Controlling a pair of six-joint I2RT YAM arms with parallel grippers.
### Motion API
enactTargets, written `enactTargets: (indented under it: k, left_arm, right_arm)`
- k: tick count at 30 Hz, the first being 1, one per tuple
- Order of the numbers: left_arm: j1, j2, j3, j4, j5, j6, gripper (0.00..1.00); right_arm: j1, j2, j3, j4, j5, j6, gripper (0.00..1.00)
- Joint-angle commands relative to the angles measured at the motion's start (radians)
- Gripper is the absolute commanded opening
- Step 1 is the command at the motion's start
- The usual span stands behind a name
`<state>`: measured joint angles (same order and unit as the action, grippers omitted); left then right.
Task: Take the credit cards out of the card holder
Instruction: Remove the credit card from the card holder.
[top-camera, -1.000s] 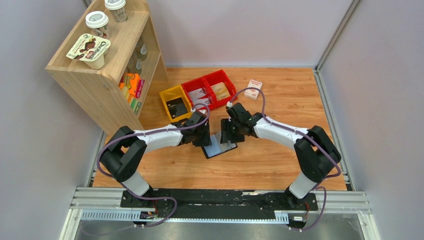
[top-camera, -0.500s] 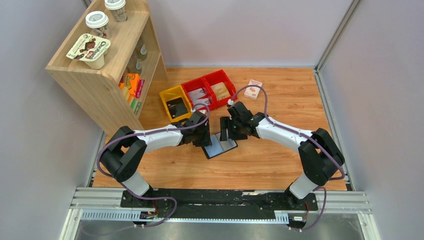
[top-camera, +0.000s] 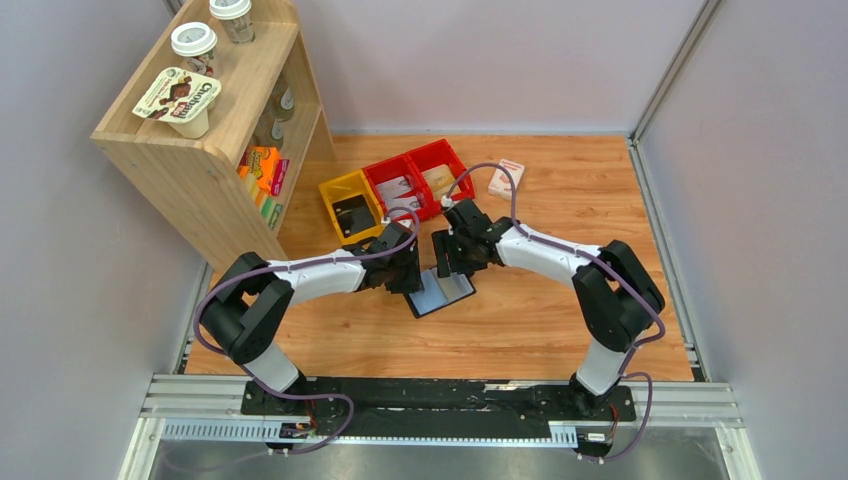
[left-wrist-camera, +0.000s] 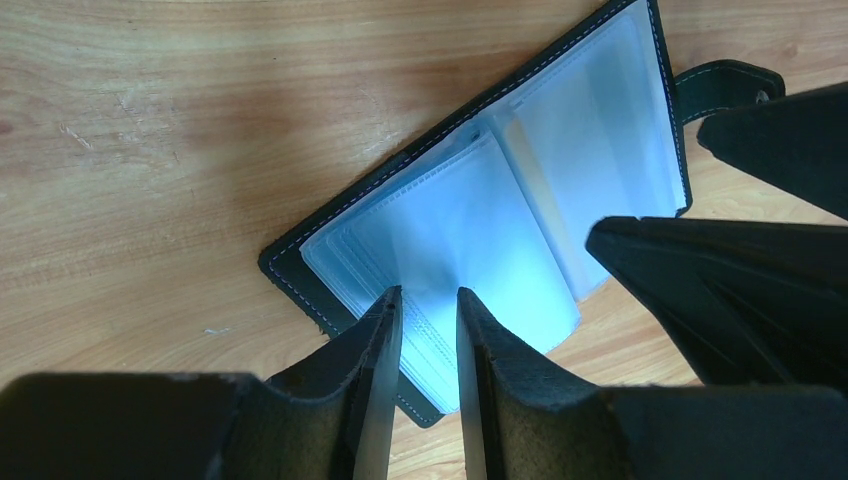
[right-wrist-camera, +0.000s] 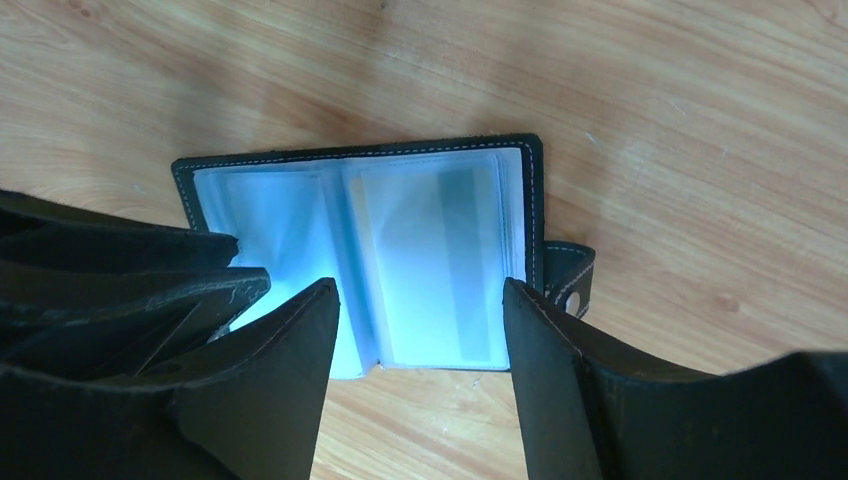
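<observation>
Between both arms, card holder (top-camera: 440, 293) lies open, diagonal.

Both arms reaching inward toward the table's middle, wrists bent down. Left gripper (left-wrist-camera: 428, 330) tilted low, fingers narrowly parted. Right gripper (right-wrist-camera: 420, 330) just beside it, fingers spread wide, holding nothing.

Wooden tabletop (top-camera: 560, 330), pale grey walls (top-camera: 480, 60), light wood shelf unit (top-camera: 190, 150) at left.
</observation>
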<state>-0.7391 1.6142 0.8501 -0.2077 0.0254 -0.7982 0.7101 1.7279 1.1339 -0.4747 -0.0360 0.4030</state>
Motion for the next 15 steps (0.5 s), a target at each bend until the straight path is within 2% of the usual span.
enactTargets:
  k: [1,10,15]
  left_arm:
    - [-0.006,-0.004,-0.006,-0.004,0.002,-0.006,0.35]
    - [-0.005,0.003,-0.002,-0.007,0.001,-0.003,0.34]
    - [-0.006,0.004,0.000,-0.007,0.002,-0.001,0.34]
  right_arm:
    - [0.000,0.039,0.050,0.011,0.019,-0.049,0.64]
    - [-0.001,0.096,0.050,0.010,0.012,-0.056,0.66]
    - [-0.001,0.088,0.052,0.018,-0.033,-0.066,0.60]
